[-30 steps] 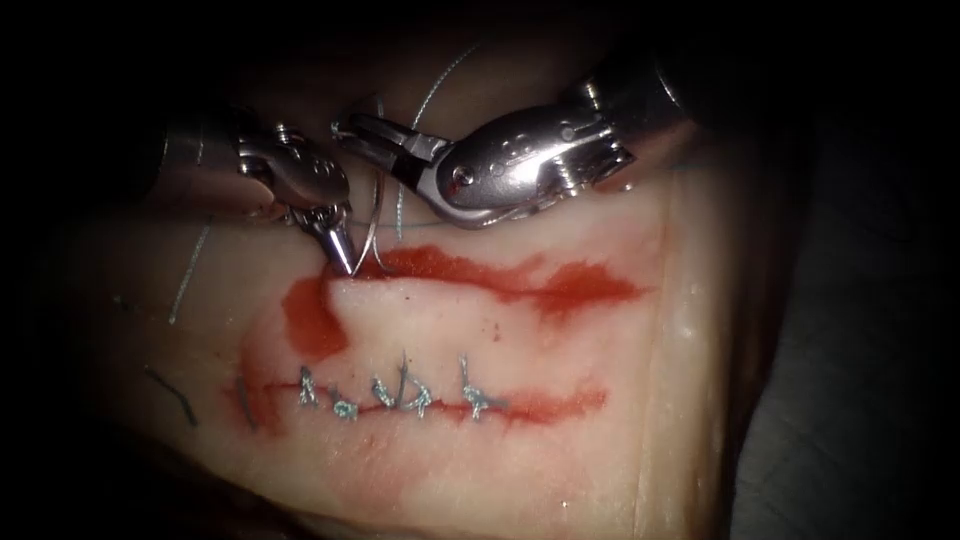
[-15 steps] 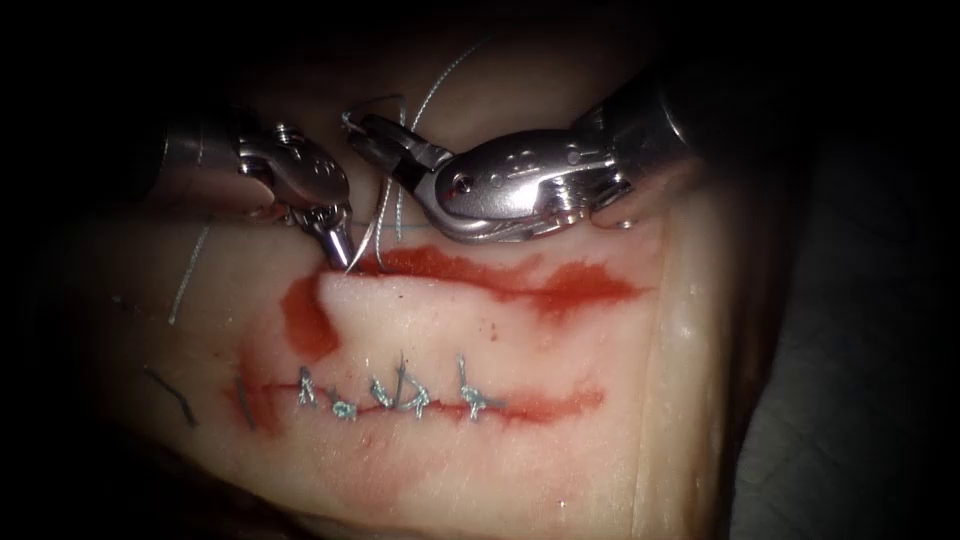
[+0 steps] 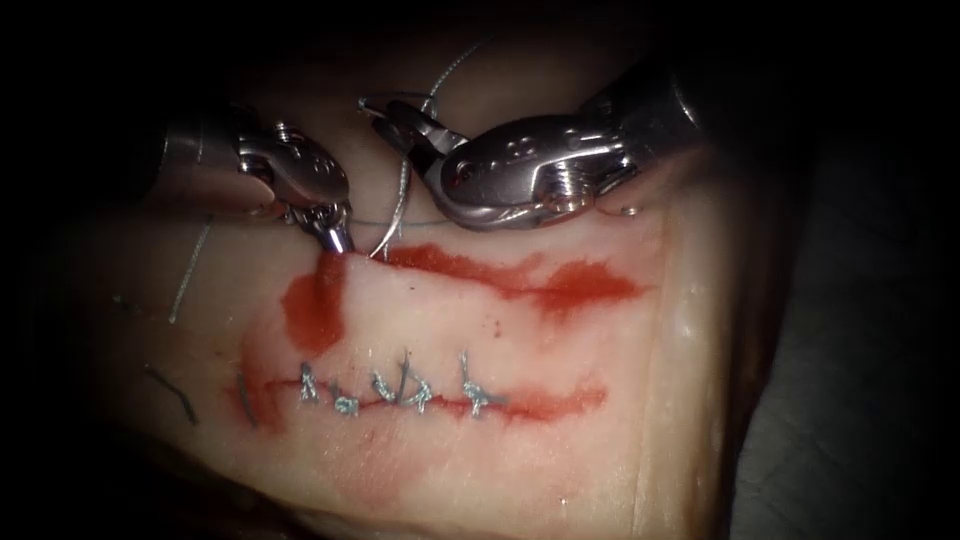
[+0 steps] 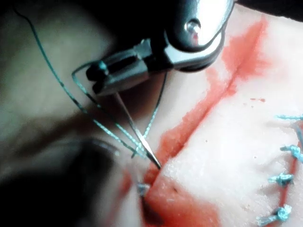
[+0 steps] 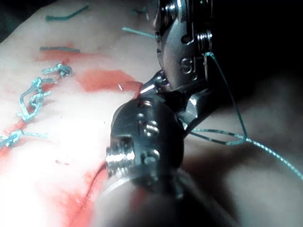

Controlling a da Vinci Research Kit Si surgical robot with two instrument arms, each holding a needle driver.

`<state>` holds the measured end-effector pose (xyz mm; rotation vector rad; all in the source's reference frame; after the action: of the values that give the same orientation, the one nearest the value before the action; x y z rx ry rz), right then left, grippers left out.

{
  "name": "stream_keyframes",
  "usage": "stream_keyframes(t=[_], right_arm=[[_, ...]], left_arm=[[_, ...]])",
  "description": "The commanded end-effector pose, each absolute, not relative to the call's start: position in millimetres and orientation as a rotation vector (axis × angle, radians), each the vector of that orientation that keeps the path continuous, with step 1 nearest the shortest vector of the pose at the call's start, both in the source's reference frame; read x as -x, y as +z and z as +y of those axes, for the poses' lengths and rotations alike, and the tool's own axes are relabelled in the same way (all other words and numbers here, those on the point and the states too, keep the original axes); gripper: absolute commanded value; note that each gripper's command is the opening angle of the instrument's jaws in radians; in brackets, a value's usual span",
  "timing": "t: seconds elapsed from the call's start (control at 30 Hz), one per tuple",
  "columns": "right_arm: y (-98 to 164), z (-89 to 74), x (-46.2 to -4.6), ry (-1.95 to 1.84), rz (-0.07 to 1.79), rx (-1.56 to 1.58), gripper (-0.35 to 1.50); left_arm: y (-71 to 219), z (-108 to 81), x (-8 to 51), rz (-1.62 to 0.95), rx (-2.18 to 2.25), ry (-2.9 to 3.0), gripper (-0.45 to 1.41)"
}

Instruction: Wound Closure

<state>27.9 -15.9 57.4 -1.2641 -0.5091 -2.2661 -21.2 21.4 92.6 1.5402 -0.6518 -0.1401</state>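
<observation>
Right tool [image 3: 395, 118] has its jaws clamped on the needle [image 3: 392, 215] near the blunt end, point touching the cut [image 3: 500, 275] edge below; left tool [image 3: 335, 240] looks pinched on the tissue [image 3: 520, 340] edge; thread [image 3: 440, 80] looped around those jaws could easily snag.

The needle [image 3: 390, 225] tip is hidden at the cut [image 3: 480, 270] edge — whether it enters the tissue [image 3: 560, 340] is unclear. At nine o'clock the left tool [image 3: 335, 240] shaft fades into darkness — its jaw tips are hidden at the red fluid [image 3: 315, 310].
</observation>
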Motion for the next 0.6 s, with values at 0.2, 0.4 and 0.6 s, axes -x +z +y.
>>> stream_keyframes(t=[0.2, 0.4, 0.6], right_arm=[[57.8, -15.8, -29.0, -2.251, -0.496, 1.274, -0.35], [57.7, -15.9, -29.1, -2.186, -0.434, 1.265, -0.35], [57.7, -16.0, -29.1, -2.084, -0.364, 1.24, -0.35]], left_arm=[[93.0, 21.7, 21.7, -0.653, -1.539, -0.139, -0.45], [93.0, 21.7, 21.7, -0.652, -1.54, -0.139, -0.45], [93.0, 21.7, 21.7, -0.648, -1.543, -0.143, -0.45]])
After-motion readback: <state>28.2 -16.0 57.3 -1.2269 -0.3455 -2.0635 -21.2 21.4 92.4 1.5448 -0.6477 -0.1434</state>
